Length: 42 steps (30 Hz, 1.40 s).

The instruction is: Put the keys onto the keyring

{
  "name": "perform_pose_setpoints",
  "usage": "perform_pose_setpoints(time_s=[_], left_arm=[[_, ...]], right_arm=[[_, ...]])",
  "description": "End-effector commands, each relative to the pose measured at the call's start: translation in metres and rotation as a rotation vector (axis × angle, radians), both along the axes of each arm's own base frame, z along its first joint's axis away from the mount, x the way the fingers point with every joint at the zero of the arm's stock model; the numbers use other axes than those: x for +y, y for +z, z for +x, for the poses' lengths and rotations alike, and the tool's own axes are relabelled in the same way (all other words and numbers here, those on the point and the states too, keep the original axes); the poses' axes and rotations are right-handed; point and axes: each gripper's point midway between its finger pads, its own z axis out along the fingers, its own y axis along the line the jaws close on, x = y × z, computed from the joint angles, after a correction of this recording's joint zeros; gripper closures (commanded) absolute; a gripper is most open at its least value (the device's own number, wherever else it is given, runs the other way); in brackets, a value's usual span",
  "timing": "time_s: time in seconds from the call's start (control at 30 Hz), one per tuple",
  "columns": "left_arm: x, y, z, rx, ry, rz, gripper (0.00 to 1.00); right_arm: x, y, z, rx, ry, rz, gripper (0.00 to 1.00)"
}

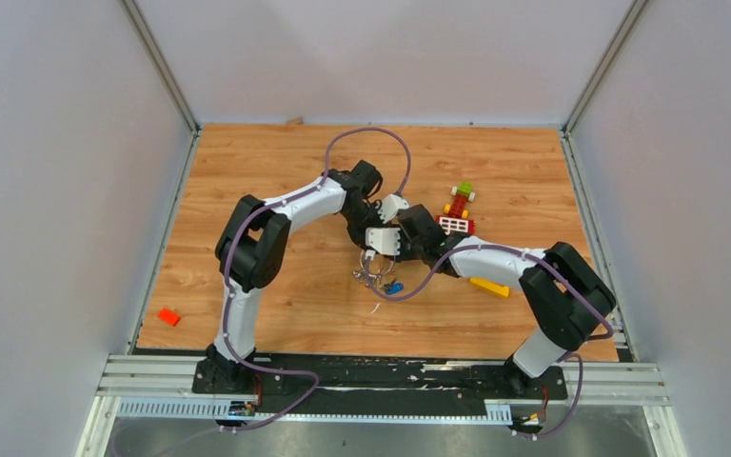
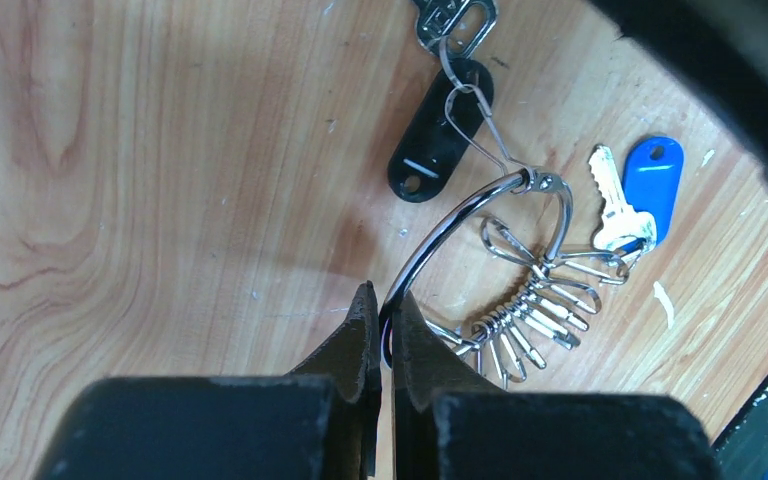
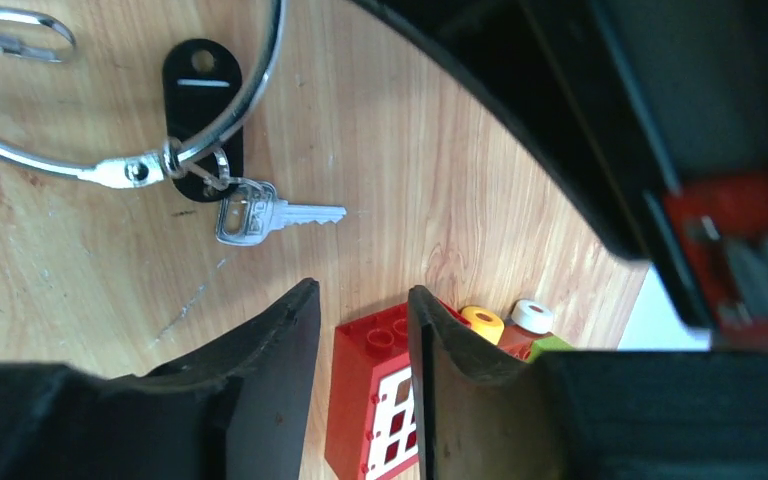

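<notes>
From above, the left arm (image 1: 290,205) and the right arm (image 1: 495,259) meet over the middle of the table (image 1: 247,171). The keyring (image 1: 371,276) lies on the wood just near of their wrists, with its blue tag (image 1: 395,287) on its right. The key is too small to pick out here. Toy blocks (image 1: 457,214) sit just to the far right of the wrists.

In the left wrist view, the left gripper (image 2: 382,300) is clenched on the keyring's wire. A bunch of wire clips (image 2: 530,310) hangs on the ring, and a black tag (image 2: 440,130) lies at its clasp end.

In the right wrist view, the right gripper (image 3: 360,290) is released, its jaws apart with nothing between them, above a red block (image 3: 370,390). The key (image 3: 260,215) lies flat on the wood just beside the black tag. A small clip links it to the ring's clasp.
</notes>
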Motion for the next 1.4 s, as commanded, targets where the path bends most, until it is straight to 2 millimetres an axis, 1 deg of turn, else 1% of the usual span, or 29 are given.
perform_pose_setpoints(time_s=[0.0,0.17,0.27,0.37,0.5,0.7,0.93,1.07,1.17,1.27,1.37], left_arm=[[0.007,-0.004,0.007,0.011,0.012,0.029,1.00],[0.019,-0.010,0.012,0.028,0.046,0.059,0.99],[0.025,-0.011,0.018,0.028,0.074,0.070,0.99],[0.027,-0.013,0.024,0.026,0.088,0.087,0.98],[0.034,-0.019,0.033,0.020,0.099,0.140,0.98],[0.047,-0.022,0.046,0.000,0.121,0.199,0.95],[0.060,-0.027,0.056,-0.007,0.149,0.240,0.88],[0.067,-0.028,0.062,-0.023,0.168,0.260,0.79],[0.071,-0.025,0.066,-0.033,0.189,0.260,0.68],[0.075,-0.018,0.070,-0.057,0.205,0.252,0.51],[0.077,-0.006,0.072,-0.086,0.216,0.233,0.34]], right_arm=[[0.001,0.036,0.006,-0.031,-0.043,0.097,0.60],[-0.013,0.060,-0.003,-0.042,-0.075,0.162,0.53],[-0.023,0.069,-0.009,-0.045,-0.094,0.196,0.48],[-0.032,0.077,-0.014,-0.056,-0.110,0.214,0.46],[-0.043,0.082,-0.019,-0.053,-0.134,0.219,0.44],[-0.056,0.087,-0.025,-0.057,-0.165,0.236,0.42],[-0.064,0.092,-0.031,-0.048,-0.192,0.270,0.39],[-0.067,0.099,-0.036,-0.049,-0.202,0.292,0.36],[-0.069,0.106,-0.040,-0.045,-0.212,0.310,0.32],[-0.071,0.112,-0.044,-0.043,-0.222,0.327,0.28],[-0.074,0.116,-0.048,-0.034,-0.243,0.341,0.24]])
